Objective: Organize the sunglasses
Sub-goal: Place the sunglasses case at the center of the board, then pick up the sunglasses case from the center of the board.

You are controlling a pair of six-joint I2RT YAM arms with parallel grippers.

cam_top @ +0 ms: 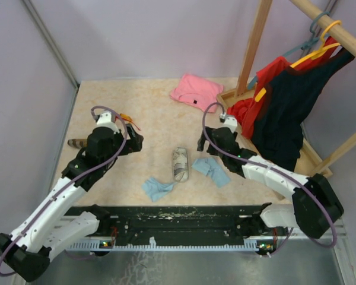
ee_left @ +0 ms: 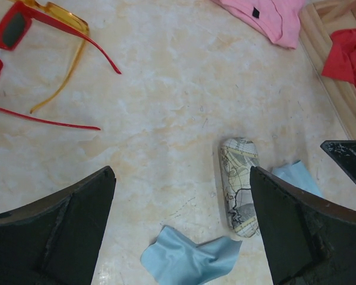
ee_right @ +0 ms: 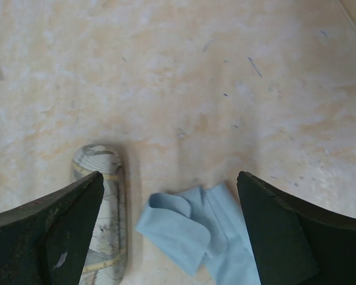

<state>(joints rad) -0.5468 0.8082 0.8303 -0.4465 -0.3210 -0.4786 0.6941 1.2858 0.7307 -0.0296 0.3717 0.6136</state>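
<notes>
Sunglasses with red frame and dark lenses (ee_left: 12, 29) lie crossed over orange-amber framed pair (ee_left: 62, 13) toward left edge of counter (cam_top: 160, 127). Left jaws and right jaws released, empty. Advise pinching red frame alone, lifting straight.

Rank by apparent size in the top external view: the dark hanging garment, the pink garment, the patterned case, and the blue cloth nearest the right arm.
1. dark hanging garment
2. pink garment
3. patterned case and blue cloth: too alike to rank.
</notes>
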